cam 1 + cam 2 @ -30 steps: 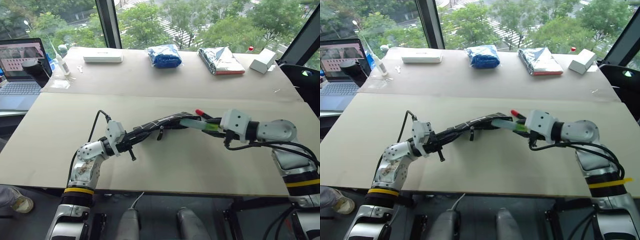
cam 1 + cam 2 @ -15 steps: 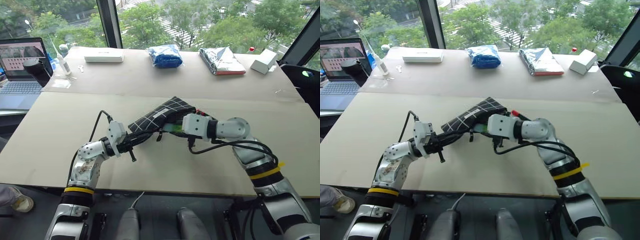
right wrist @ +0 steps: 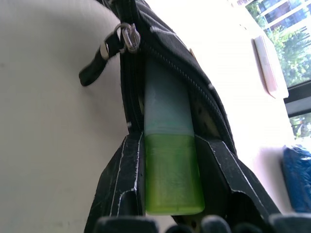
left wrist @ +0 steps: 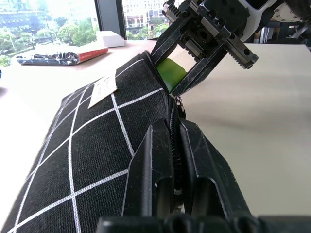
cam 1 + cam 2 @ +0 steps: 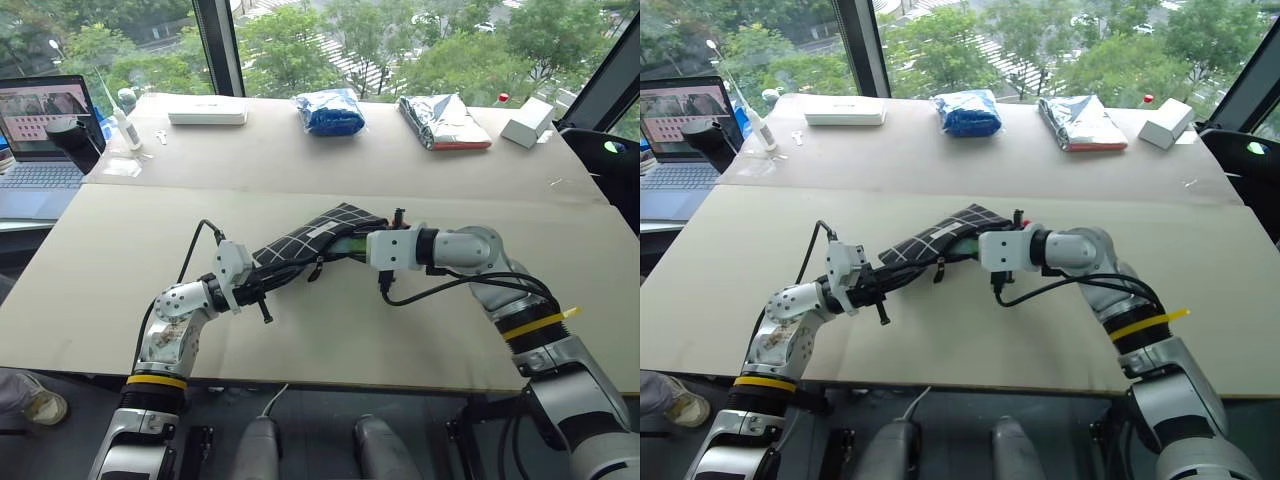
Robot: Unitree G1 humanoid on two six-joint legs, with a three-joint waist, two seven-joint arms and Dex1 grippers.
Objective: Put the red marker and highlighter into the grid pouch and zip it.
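Grid pouch (image 5: 318,238) is held off the table (image 5: 300,330) between the two arms, tilted, its open zipper edge facing the right arm. Left gripper (image 4: 176,160) is clamped tight on the pouch's zipper edge at the near end.

Highlighter (image 3: 170,170) is gripped at its green body by the right gripper (image 3: 170,194), jaws part-way apart around it. The paler translucent end is already poked into the pouch mouth, beside the zipper pull cord (image 3: 104,58); the green half is not yet inside.

A small red tip, taken to be the red marker (image 5: 398,213), is seen just behind the right wrist at the pouch's far end; whether it lies inside cannot be told.

Judged state: highlighter insertion is mid-way. Left to do: highlighter pushed fully in and released, marker confirmed inside, zipper drawn shut.
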